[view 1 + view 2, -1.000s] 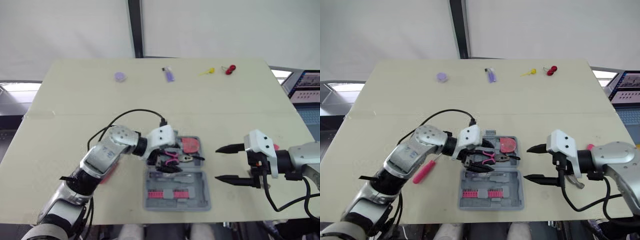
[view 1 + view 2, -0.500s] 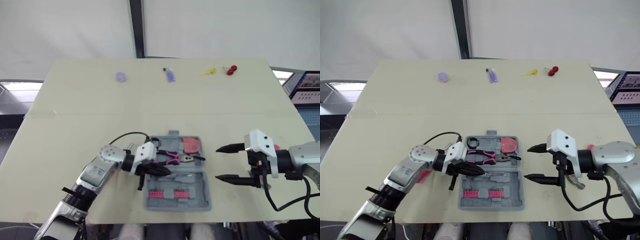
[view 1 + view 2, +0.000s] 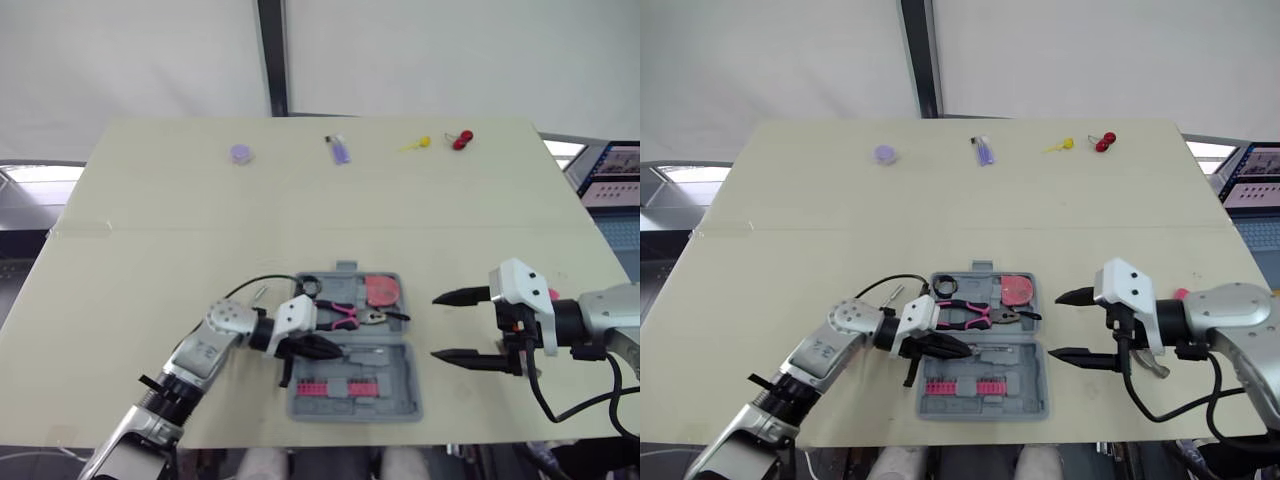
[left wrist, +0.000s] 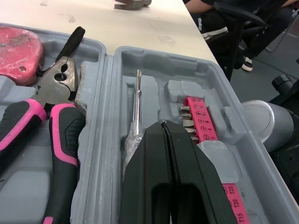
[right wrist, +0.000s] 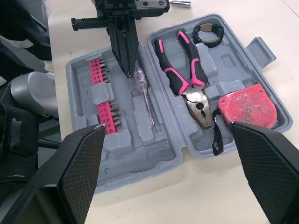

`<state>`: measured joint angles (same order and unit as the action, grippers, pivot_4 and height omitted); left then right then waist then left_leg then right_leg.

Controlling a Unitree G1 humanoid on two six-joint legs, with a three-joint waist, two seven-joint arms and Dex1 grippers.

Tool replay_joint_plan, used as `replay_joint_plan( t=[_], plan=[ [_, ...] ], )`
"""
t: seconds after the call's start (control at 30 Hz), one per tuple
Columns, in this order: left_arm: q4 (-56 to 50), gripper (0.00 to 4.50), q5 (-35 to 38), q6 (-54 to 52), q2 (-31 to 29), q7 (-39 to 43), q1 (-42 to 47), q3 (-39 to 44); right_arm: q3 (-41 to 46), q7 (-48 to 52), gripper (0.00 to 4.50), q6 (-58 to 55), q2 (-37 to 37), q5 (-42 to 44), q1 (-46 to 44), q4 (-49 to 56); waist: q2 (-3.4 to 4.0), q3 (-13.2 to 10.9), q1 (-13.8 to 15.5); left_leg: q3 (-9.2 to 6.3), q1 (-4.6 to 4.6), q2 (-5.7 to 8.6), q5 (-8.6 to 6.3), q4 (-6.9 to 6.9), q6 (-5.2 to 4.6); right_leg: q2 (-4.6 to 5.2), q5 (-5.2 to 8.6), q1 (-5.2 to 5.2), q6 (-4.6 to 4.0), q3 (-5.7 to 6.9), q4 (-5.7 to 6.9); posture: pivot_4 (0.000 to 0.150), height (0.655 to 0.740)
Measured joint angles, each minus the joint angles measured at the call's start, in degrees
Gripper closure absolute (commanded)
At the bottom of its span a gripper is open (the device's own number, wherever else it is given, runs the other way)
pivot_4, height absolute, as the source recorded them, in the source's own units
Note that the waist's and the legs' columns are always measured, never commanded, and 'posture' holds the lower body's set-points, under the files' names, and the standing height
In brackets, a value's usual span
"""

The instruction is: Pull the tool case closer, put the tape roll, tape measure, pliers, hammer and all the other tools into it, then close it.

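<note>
The tool case (image 3: pixel 1025 400) lies open near the front edge of the bench (image 3: pixel 790 200), with both halves flat and facing up so tools can drop into their moulded slots. The pliers (image 5: pixel 187 79), red tape measure (image 5: pixel 245 105) and black tape roll (image 5: pixel 209 33) sit in the far half. The left end effector (image 3: pixel 958 349) is clenched with nothing between its fingers. Its tips are just above the slim screwdriver (image 4: pixel 137 107) in the near half, probably to press it into its groove. Beside that, a pink bit strip (image 4: pixel 198 116) carries printed sizes; T15, T20 and T25 are legible. The tape measure has raised lettering I can't read. The right end effector (image 3: pixel 1054 325) hovers spread wide and empty just right of the case, placed to fetch the next tool or fold the case shut. A metal shape (image 4: pixel 133 3) on the bench beyond the case may be the hammer; too little shows to be sure.
</note>
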<state>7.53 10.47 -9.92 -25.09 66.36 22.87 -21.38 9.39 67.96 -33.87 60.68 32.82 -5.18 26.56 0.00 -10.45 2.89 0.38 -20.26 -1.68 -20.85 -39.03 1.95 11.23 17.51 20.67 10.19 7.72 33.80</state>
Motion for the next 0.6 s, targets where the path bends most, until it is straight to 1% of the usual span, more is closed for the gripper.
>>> replay_joint_plan(
  t=[0.37, 0.6],
  plan=[
    [2.07, 4.47, -2.34, 1.05, 0.72, -1.67, 0.06, 0.01, 0.06, -0.27, 0.00, -0.20, 0.00, 0.07, 0.34, 0.08, 0.00, 0.00, 0.01, 0.00, 0.00, 0.00, 0.00, 0.00, 0.00, 0.00, 0.00, 0.00, 0.00, 0.00, 0.00, 0.150, 0.7400],
    [2.37, 4.47, -5.46, 1.32, 0.90, -2.99, 0.66, -0.67, 0.06, -0.75, 0.00, -0.35, 0.00, 0.13, 0.37, 0.12, 0.00, 0.00, 0.03, 0.00, 0.00, 0.00, 0.00, 0.00, 0.00, 0.00, 0.00, 0.00, 0.00, 0.00, 0.00, 0.150, 0.7400]
  ],
)
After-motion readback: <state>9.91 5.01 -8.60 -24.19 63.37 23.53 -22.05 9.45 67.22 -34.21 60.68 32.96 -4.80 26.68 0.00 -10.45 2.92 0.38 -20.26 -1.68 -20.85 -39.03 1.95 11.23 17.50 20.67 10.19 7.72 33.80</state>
